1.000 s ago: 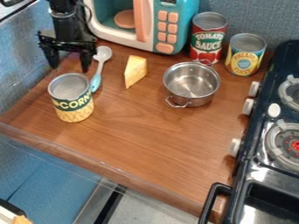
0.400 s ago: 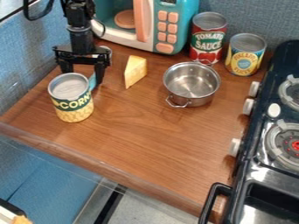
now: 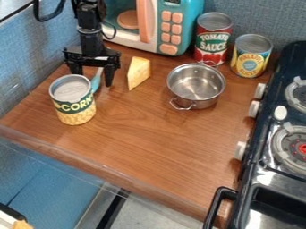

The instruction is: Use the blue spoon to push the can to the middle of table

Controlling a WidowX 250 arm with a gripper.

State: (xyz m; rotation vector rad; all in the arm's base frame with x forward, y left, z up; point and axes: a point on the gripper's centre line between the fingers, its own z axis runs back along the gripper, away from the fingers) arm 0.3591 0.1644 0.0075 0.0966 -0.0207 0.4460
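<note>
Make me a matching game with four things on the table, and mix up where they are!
Things:
1. corn can
2. cheese wedge
3. silver pot
4. blue spoon

Places:
A. between the tool and the pot
B. just behind the corn can, partly hidden by it
C. in front of the spoon, nearest the table's front edge
D. between the cheese and the stove

Pairs: 1-C, 2-A, 3-D, 4-B

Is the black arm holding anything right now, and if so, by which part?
Nothing is held: the jaws stand wide open, with the blue spoon seen between them, not clamped.
</note>
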